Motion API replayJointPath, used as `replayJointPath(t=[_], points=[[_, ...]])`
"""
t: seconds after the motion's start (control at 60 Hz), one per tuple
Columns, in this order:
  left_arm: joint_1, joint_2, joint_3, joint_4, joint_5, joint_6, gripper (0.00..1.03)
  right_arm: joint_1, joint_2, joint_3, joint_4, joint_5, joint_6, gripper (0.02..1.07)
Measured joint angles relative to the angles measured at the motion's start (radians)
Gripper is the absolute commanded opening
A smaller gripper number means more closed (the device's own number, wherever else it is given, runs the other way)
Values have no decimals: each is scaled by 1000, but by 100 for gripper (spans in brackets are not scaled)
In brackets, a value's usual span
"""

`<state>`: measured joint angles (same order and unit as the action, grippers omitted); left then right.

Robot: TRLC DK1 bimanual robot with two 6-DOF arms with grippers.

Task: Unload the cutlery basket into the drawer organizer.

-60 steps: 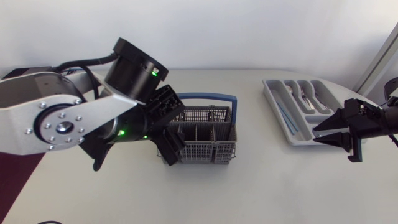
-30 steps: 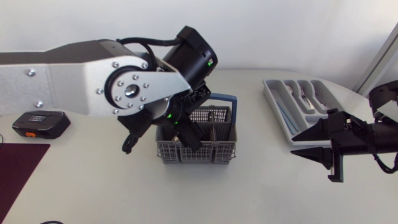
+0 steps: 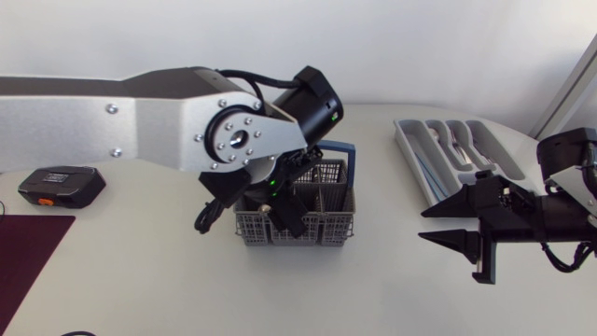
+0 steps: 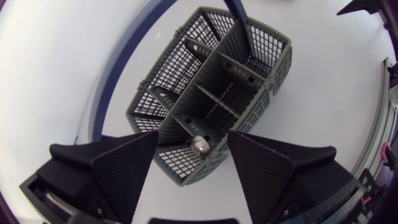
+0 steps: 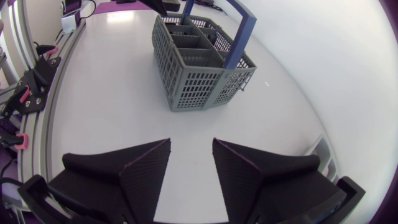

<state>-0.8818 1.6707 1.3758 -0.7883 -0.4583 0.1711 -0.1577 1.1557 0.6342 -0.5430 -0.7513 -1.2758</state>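
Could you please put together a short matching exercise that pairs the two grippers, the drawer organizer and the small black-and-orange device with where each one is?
Things:
1. left gripper
2. right gripper
3. drawer organizer
4. black-and-orange device

Places:
A. towards the table's far right corner, some cutlery in it
B. near the table's left edge, beside a maroon mat
C. open, just above the cutlery basket
D. open, over bare table to the right of the basket

Pairs: 1-C, 2-D, 3-A, 4-B.
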Motion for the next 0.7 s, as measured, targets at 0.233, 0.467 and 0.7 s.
replayJointPath(t=[0.233,0.467,0.7], points=[[-16,77,76,-45,-16,-23,74,8,0,-6,2,0,13,54],[-16,104,78,-50,-41,-40,74,8,-1,-15,18,1,13,54],[-3,104,76,-50,-60,-40,68,8,-4,-23,25,4,16,54]])
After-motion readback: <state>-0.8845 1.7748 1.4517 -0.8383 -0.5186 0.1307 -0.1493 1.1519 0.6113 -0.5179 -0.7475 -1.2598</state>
